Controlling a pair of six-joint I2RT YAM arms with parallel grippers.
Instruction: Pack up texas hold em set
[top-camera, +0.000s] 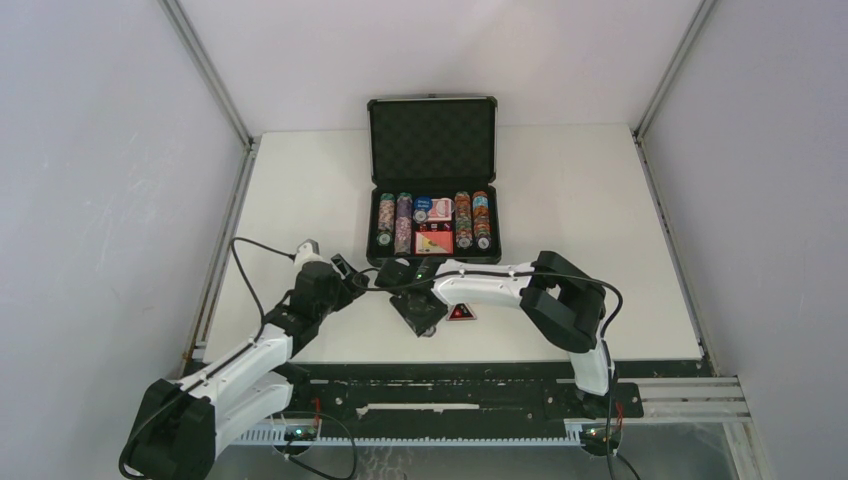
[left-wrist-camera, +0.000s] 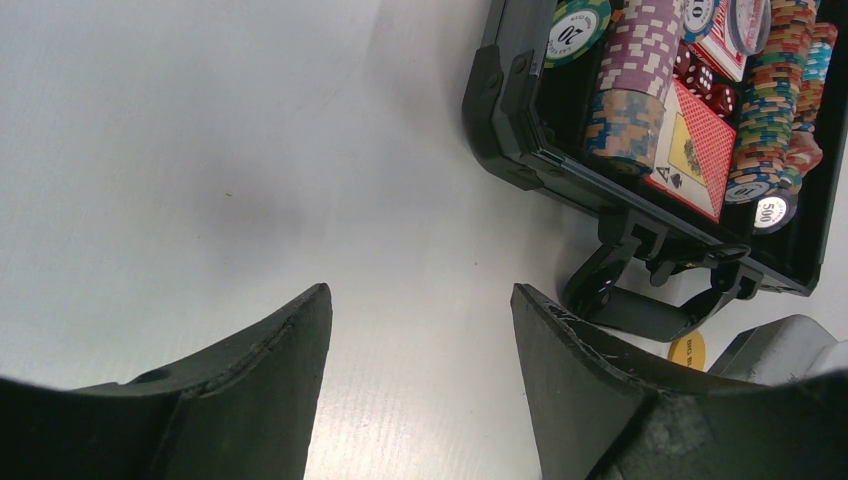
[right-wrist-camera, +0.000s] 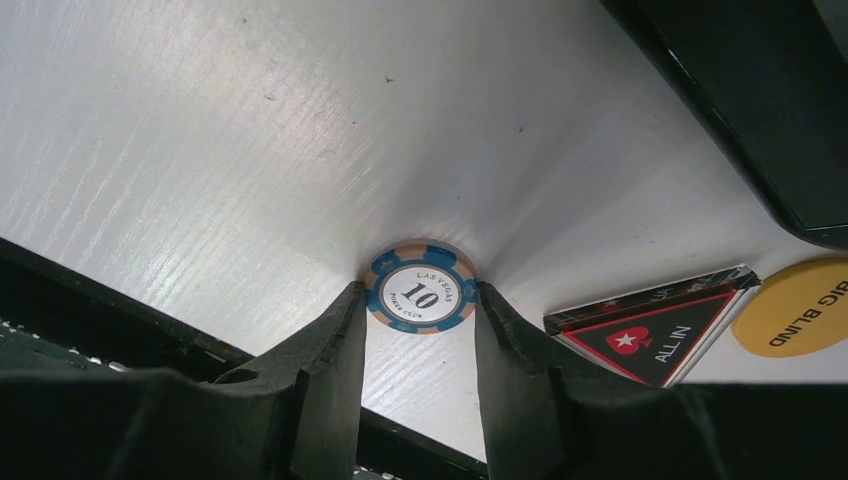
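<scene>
The black case (top-camera: 432, 140) stands open at mid-table, lid upright, its base holding rows of multicoloured chips (left-wrist-camera: 640, 60), red card boxes (left-wrist-camera: 690, 150) and red dice (left-wrist-camera: 700, 80). In front of the case, my right gripper (right-wrist-camera: 419, 287) is part open around a blue "10" chip (right-wrist-camera: 421, 297) that lies flat on the table, a fingertip against each side. In the top view this gripper (top-camera: 418, 312) hides most of the chip. My left gripper (left-wrist-camera: 420, 295) is open over bare table, left of the case's front corner (left-wrist-camera: 510, 130), with nothing between its fingers (top-camera: 350, 272).
A black triangular "ALL IN" marker (right-wrist-camera: 660, 330) and a yellow "BIG BLIND" button (right-wrist-camera: 795, 305) lie on the table just right of the blue chip. The case handle (left-wrist-camera: 640, 310) sticks out toward the arms. White walls enclose the table.
</scene>
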